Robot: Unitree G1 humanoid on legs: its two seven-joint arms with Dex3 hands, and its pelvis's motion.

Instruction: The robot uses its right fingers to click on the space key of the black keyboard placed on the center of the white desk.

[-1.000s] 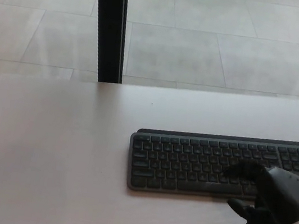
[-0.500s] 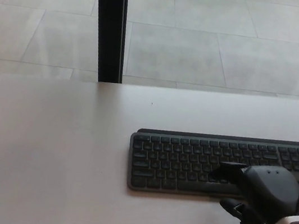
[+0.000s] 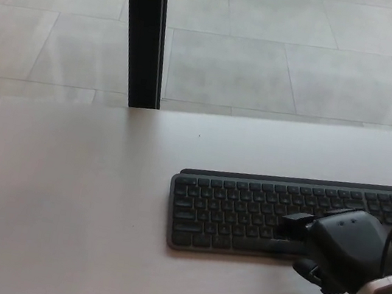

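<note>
Since a second ago my right hand [image 3: 340, 248] has crept leftward and lower over the black keyboard [image 3: 245, 211], its fingers [image 3: 294, 224] still reaching over the bottom rows as before.

Head view — the only one I have: the hand holds nothing. Its thumb shows below the keyboard's near edge, apart from the fingers stretched over the keys, though I can't tell whether a tip is already touching. The keyboard lies flat on the white desk [image 3: 75, 202], running off the right edge of the picture. The space key sits in the bottom row just under and left of the fingertips, partly hidden by them.

To do this well, I judge I should press with one fingertip only — straight down, a short stroke, wrist steady so neighbouring keys stay untouched — then lift cleanly.
</note>
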